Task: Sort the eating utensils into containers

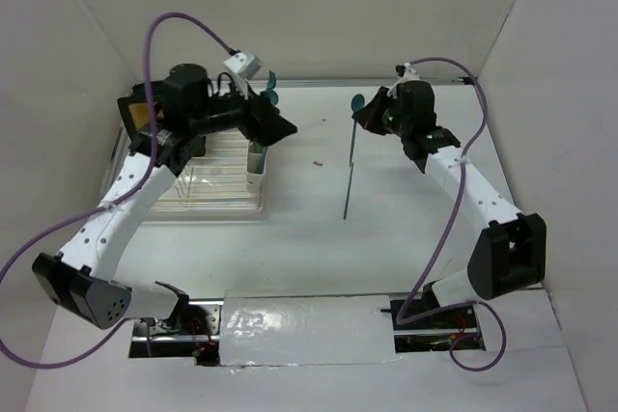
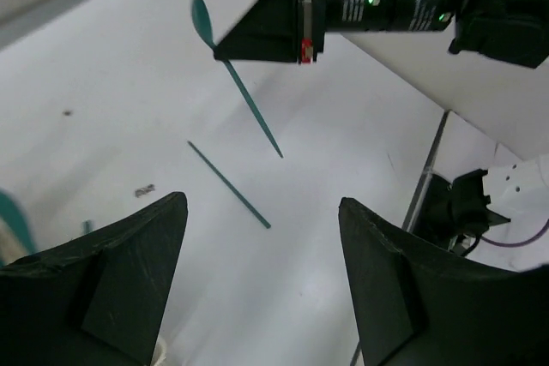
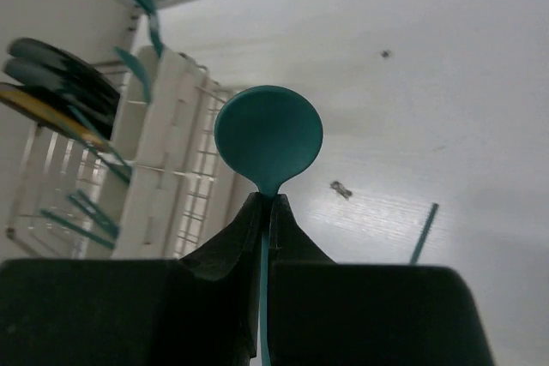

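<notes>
Right claw (image 3: 268, 205) clamped tight on the neck of a teal spoon (image 3: 268, 133), bowl sticking out past the fingertips, held clear of the desk (image 3: 446, 83). One thin teal utensil (image 1: 347, 190) lies flat nearby. Left claw (image 2: 257, 216) spread wide, empty, over the cream cups (image 1: 255, 169) at the dish rack's (image 1: 208, 190) right edge.

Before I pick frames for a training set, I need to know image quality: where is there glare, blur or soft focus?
Top external: even light, with glare on the glossy white strip at the near edge. Left wrist: a teal utensil at the left edge is blurred. Right wrist: the round-bowled teal plastic spoon is fairly sharp, the clear wire-ribbed rack behind it soft.
</notes>
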`<state>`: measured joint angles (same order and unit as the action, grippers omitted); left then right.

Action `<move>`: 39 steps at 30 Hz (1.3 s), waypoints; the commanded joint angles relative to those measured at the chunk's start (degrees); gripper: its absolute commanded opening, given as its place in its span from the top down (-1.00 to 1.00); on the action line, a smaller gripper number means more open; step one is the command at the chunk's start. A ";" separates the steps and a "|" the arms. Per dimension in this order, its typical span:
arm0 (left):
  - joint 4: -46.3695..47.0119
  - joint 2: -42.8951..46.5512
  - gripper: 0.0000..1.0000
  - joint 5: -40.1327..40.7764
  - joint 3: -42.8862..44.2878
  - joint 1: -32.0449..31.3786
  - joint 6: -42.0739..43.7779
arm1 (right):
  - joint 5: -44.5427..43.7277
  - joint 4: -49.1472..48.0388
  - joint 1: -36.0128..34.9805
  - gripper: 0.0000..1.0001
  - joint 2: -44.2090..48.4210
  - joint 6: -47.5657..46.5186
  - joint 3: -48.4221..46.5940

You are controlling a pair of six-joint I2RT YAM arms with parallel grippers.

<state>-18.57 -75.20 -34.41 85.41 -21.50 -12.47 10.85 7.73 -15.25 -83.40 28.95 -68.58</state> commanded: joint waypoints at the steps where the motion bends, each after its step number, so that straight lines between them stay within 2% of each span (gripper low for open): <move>1: 1.95 -3.63 -0.67 3.11 2.40 -5.91 -6.42 | 3.47 -6.22 -1.01 1.00 4.80 2.95 -1.30; 4: 3.79 -7.94 -0.67 7.06 3.89 -10.47 -8.53 | 2.95 -8.42 -1.28 1.00 8.23 3.39 -1.30; 10: 8.98 -13.82 -0.68 14.45 5.90 -13.57 -11.61 | 2.95 -10.01 -1.89 1.00 12.29 4.71 -1.30; 17: 13.11 -19.28 -0.65 14.55 10.83 -16.47 -10.30 | 3.64 -11.07 -2.60 1.00 16.07 7.96 1.95; 21: 13.38 -22.44 -0.56 13.94 13.73 -17.09 -10.21 | 4.18 -11.07 -3.04 1.00 16.60 8.84 1.96; 25: 14.17 -25.08 -0.31 12.88 15.23 -17.18 -10.38 | 4.18 -10.54 -3.21 1.00 17.21 9.10 1.96; 28: 13.82 -26.31 0.03 12.79 16.19 -17.26 -10.29 | 4.18 -9.93 -3.30 1.00 17.65 8.76 1.96; 31: 14.17 -26.31 0.18 13.06 15.93 -17.35 -9.86 | 4.18 -8.61 -3.39 0.99 17.65 8.23 0.64; 32: 14.69 -26.14 0.32 13.06 15.67 -17.18 -9.68 | 4.18 -7.74 -3.39 0.99 17.57 8.32 0.11; 34: 15.75 -26.40 0.43 12.88 15.49 -17.26 -9.24 | 4.88 -5.72 -3.39 0.86 17.30 7.97 -1.46; 37: 18.13 -25.96 0.67 11.65 13.74 -16.56 -9.32 | 4.18 5.25 -3.30 0.43 14.76 6.04 -9.87; 38: 20.39 -25.53 0.77 11.48 12.34 -15.95 -9.68 | 4.18 7.89 -3.30 0.21 14.06 3.07 -12.35; 39: 21.54 -25.26 0.84 10.17 11.89 -15.16 -10.90 | 3.22 13.75 -3.13 -0.29 12.22 2.43 -14.89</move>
<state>-4.38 -101.43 -22.33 98.37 -38.35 -22.63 14.22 10.85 -18.00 -69.84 35.62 -75.00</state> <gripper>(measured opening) 0.196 0.522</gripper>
